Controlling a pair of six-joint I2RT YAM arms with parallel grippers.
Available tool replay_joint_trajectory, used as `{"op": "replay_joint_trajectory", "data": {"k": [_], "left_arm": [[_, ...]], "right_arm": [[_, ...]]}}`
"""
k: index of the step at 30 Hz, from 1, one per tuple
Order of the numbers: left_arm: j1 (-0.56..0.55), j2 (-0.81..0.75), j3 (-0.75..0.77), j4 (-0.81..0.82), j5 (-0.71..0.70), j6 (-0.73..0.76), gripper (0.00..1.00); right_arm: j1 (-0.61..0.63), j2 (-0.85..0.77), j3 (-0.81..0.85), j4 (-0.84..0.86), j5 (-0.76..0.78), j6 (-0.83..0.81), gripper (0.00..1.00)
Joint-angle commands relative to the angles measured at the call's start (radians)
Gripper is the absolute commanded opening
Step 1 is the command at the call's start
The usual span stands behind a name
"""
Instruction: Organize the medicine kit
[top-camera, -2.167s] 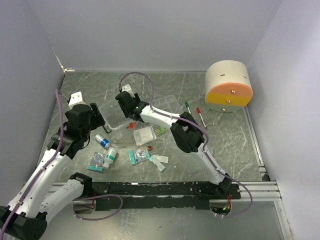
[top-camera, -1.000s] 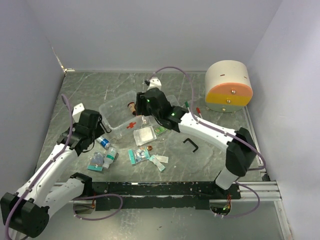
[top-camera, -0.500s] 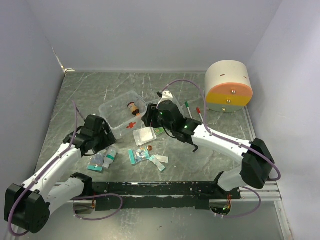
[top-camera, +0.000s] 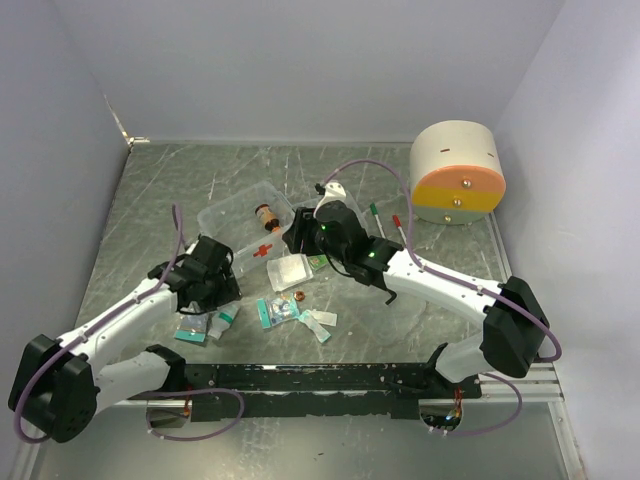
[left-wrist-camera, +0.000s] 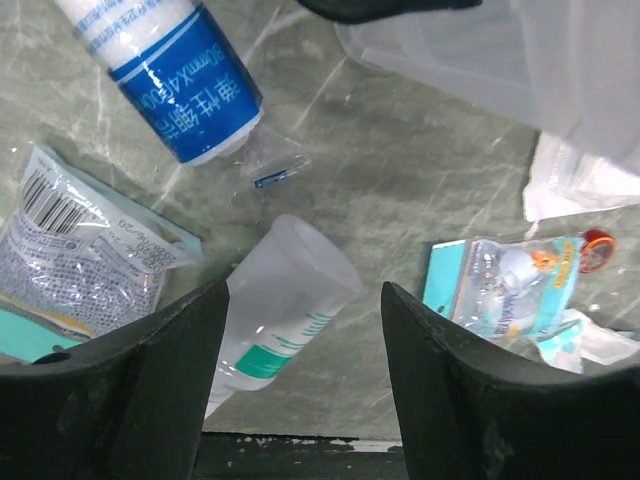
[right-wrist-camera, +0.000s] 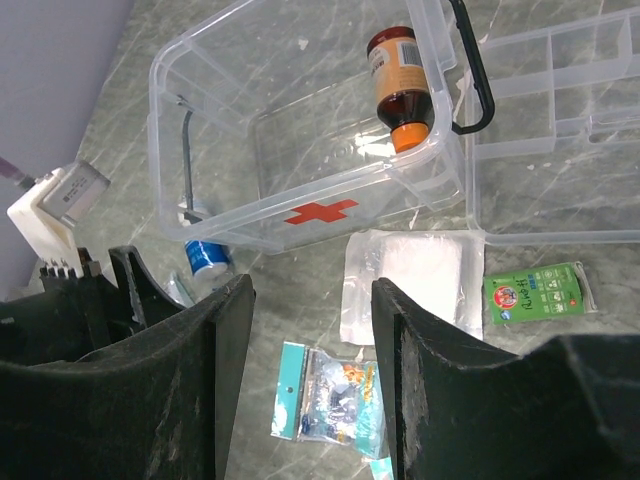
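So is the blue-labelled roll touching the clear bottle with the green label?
Apart. The left wrist view shows a strip of bare table between the blue-labelled roll and the clear green-labelled bottle.

Blue-white roll (left-wrist-camera: 170, 75): "80mmX450…"; clear box (right-wrist-camera: 300, 190): red cross sign.

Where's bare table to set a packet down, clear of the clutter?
Bare table: right, in front of the round container; and back-left, behind the clear box. Crowded: in front of the box, where packets and bottles lie bunched.
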Motion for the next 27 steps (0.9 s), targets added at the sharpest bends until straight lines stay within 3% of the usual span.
{"op": "replay_joint_trajectory", "data": {"k": [1, 9, 13, 20, 24, 27], "left_arm": [[-0.068, 0.016, 0.02, -0.067, -0.104, -0.048, 0.73], [-0.189, 0.073, 0.021, -0.088, -0.13, -0.081, 0.83], [-0.209, 0.08, 0.005, -0.063, -0.116, -0.075, 0.78], [-0.218, 0.108, -0.011, -0.013, -0.126, -0.058, 0.53], [-0.222, 0.14, 0.0, -0.021, -0.14, -0.039, 0.6], [-0.223, 0.14, -0.012, -0.001, -0.132, -0.036, 0.6]], "right_arm": [[-0.003, -0.009, -0.021, 0.022, 0.02, 0.011, 0.5], [-0.008, 0.0, -0.019, 0.013, 0.021, 0.017, 0.49], [-0.009, -0.001, -0.027, 0.016, 0.021, 0.022, 0.49], [-0.009, -0.015, -0.069, 0.03, 0.014, 0.031, 0.48], [-0.009, -0.033, -0.092, 0.05, 0.01, 0.029, 0.48], [-0.01, -0.04, -0.101, 0.055, 0.007, 0.033, 0.48]]}}
